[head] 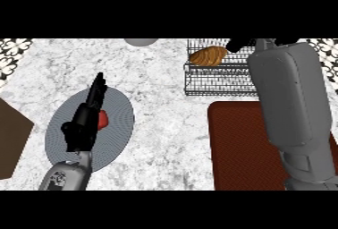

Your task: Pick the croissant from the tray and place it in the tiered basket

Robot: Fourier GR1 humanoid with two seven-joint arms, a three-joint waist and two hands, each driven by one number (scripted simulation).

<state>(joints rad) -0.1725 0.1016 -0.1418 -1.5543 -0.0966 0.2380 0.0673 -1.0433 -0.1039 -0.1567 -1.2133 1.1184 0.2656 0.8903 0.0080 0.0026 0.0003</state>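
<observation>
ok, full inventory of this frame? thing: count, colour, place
croissant: 1, golden brown, in the basket
basket: 1, black wire, counter's far right
tray: 1, dark red, near right, partly under the right forearm
plate: 1, grey, left of centre
red item: 1, on the plate, mostly hidden by the left hand
white object: 1, far edge, cut off
brown board: 1, left edge
left hand: black, over the plate, fingers straight
right hand: black, at the basket, mostly hidden

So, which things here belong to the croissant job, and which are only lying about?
Job:
golden-brown croissant
black wire tiered basket
dark red rectangular tray
right hand

Lying about:
grey round plate
small red object on that plate
left hand, over the plate
brown board
</observation>
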